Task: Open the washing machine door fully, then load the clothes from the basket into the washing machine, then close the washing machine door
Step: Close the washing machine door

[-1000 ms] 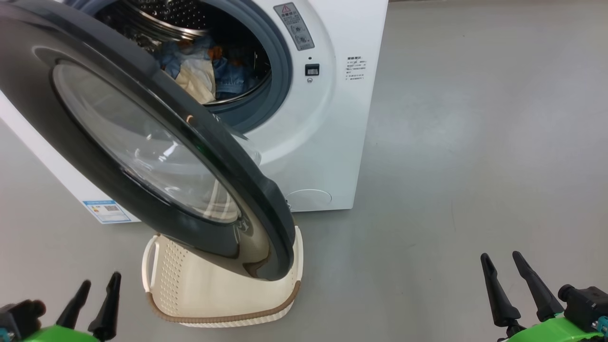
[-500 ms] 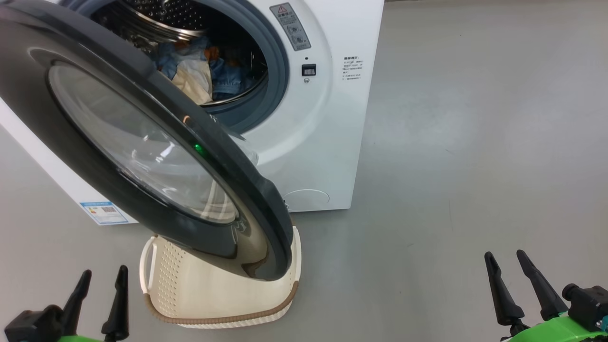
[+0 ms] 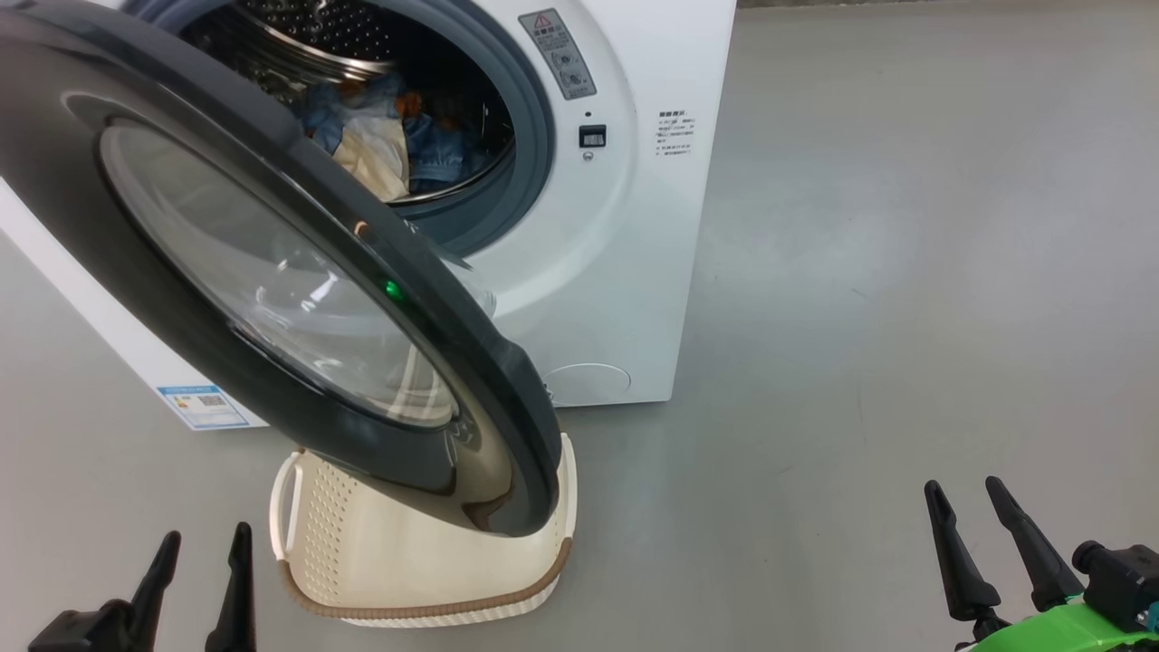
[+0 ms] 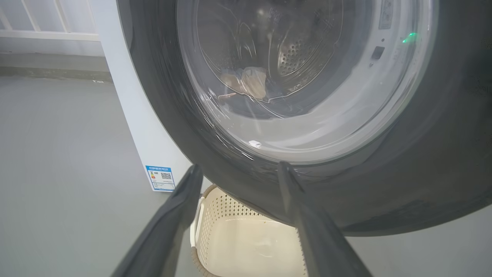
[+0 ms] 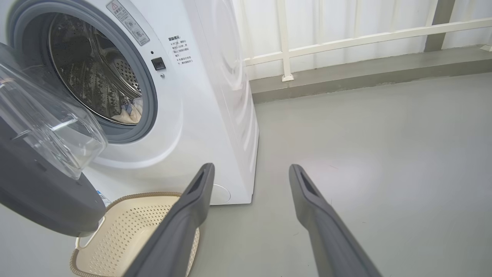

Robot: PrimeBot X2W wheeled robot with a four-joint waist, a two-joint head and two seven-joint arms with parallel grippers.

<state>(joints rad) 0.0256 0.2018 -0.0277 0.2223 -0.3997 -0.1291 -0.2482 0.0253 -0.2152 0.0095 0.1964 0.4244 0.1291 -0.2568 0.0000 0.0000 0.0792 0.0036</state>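
- The left gripper (image 3: pixel 207 532) sits near left, fingers up, wide apart, empty.
- The right gripper (image 3: pixel 962 486) sits near right, also wide apart, empty.
- The door (image 3: pixel 208 299) hangs open over the basket (image 3: pixel 407 566); the clothes (image 3: pixel 380 145) lie inside the washing machine (image 3: pixel 625 272).

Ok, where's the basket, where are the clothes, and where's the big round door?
basket (image 3: pixel 389 561): head view, on its bare inside.
clothes (image 3: pixel 373 154): head view, on the cream part of the pile.
door (image 3: pixel 272 272): head view, on the middle of its glass window.

A bare laundry space, perhaps a test room rather than a home — white washing machine (image 5: pixel 215 96) on smooth grey floor (image 5: pixel 365 154), white railing (image 5: pixel 283 38) before pale wall panels (image 5: pixel 346 15)
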